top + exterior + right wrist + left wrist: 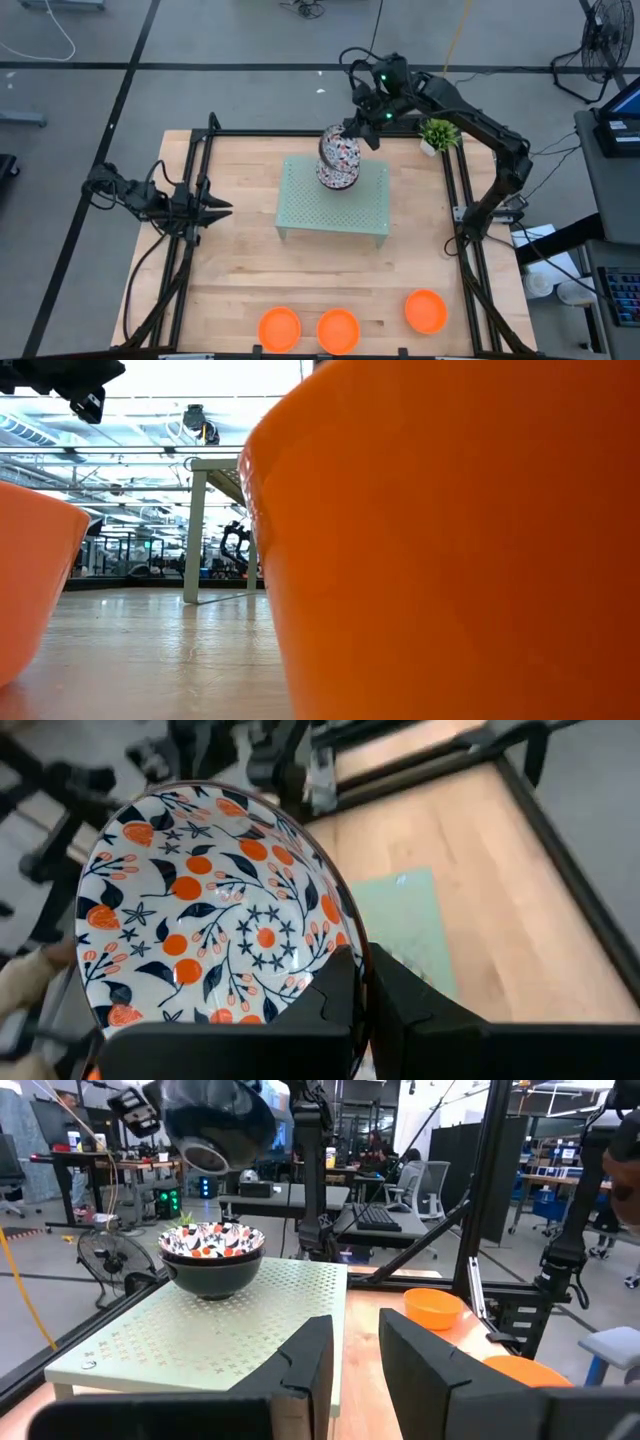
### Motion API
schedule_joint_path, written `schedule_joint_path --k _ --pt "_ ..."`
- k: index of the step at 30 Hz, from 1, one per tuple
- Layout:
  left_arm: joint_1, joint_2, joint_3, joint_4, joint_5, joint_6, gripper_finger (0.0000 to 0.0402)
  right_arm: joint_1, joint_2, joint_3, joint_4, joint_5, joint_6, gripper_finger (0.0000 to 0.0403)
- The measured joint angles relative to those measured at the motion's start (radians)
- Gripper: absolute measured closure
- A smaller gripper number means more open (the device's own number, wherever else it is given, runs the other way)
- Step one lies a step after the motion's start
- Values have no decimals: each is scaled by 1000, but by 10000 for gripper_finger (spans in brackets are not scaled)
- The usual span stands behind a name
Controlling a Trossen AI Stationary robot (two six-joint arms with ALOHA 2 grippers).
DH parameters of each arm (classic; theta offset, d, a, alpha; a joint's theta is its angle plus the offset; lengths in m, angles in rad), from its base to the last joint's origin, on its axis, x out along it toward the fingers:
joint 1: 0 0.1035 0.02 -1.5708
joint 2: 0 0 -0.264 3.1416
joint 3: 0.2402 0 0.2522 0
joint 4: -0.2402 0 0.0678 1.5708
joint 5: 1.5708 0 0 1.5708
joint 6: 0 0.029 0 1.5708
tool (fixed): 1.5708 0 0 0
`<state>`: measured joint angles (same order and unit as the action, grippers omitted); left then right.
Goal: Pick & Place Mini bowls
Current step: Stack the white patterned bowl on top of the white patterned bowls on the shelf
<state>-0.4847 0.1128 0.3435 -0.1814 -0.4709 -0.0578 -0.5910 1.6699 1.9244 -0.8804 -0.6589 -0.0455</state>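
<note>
Orange bowls (pixel 338 329), three of them, plain and bright, line the tabletop's (pixel 240 260) near edge. Right hand (pixel 362 130) grips a tilted floral bowl (pixel 215 935) by its rim above two stacked floral bowls (pixel 212 1252) on the rack (pixel 335 205). Left hand (pixel 355 1355) waits open at the left.

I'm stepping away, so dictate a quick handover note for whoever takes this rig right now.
Right end effector: shut on a floral bowl, held in the air over the rack's far edge.
Left end effector: open, waiting at the table's left side.
Done: floral bowls sit stacked on the rack.
Left: set the held bowl down; three orange bowls lie along the near edge, untouched.
</note>
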Motion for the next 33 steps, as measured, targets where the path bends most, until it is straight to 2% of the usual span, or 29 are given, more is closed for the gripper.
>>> schedule_joint_path --k 9,22,26,33 --pt "0 0 0 -1 0 0 314 -2 0 0 -160 3 -117 403" --pt "0 0 0 -1 0 1 314 17 1 -198 109 32 -104 403" --pt "0 0 0 -1 0 1 314 17 1 -231 122 91 -65 403" --pt "0 0 0 -1 0 1 314 25 1 -253 118 85 -2 403"
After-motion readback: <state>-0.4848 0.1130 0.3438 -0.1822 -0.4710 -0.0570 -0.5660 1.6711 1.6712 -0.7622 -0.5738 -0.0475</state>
